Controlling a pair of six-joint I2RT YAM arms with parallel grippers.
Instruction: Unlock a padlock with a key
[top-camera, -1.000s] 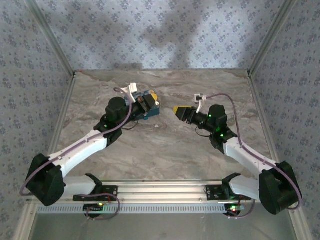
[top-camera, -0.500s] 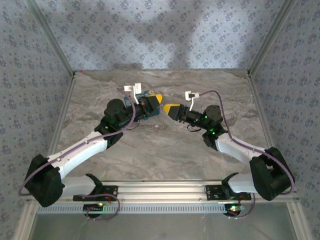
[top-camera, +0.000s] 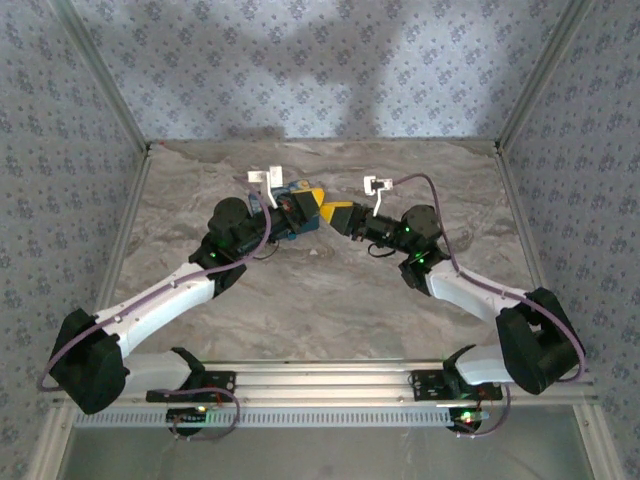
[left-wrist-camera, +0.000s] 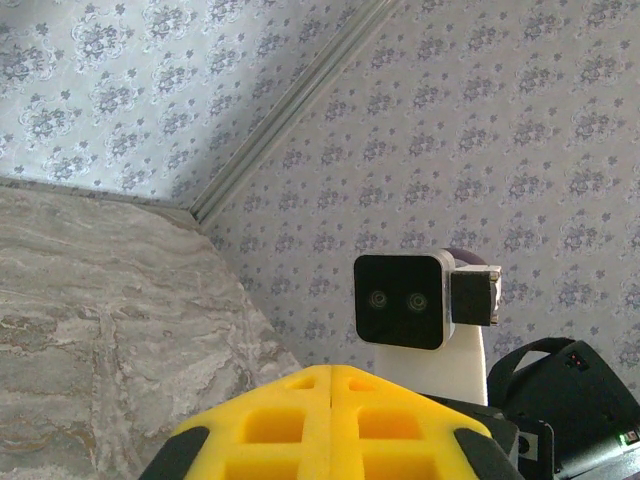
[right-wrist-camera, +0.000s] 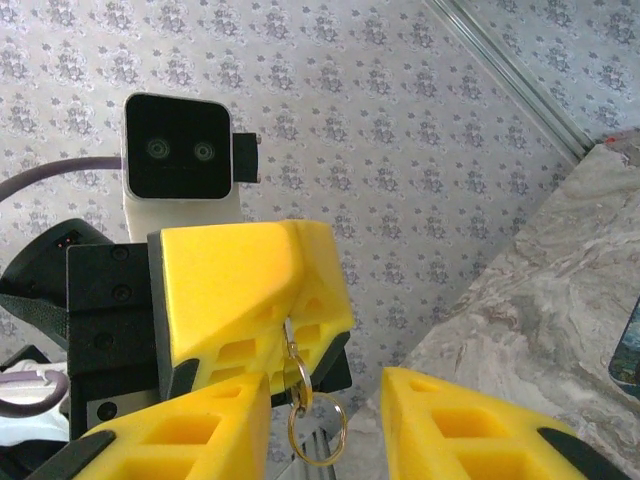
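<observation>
From where I stand the two arms meet nose to nose over the far middle of the table (top-camera: 330, 300). The left gripper (top-camera: 310, 200) is pressed closed, its yellow pads (right-wrist-camera: 240, 290) flush together. Pinched at their tips is what I take to be the key (right-wrist-camera: 293, 372), small and brassy, with a thin wire ring (right-wrist-camera: 316, 432) dangling free under it. The right gripper (top-camera: 338, 214) faces it just beside those tips, fingers spread apart and holding nothing. The key ring hangs in the gap between them. The padlock I cannot pick out; it is too small to tell whether it sits buried between the left pads or lies near the blue box (right-wrist-camera: 627, 350) on the marble. I judge the key to be light, stiff and slick, so it could pivot or slip if taken by an edge. The flat faces of its head look the safest hold, clear of the swinging ring. The lock, being tiny hard metal, would want gripping across its body, with the keyhole left open.
</observation>
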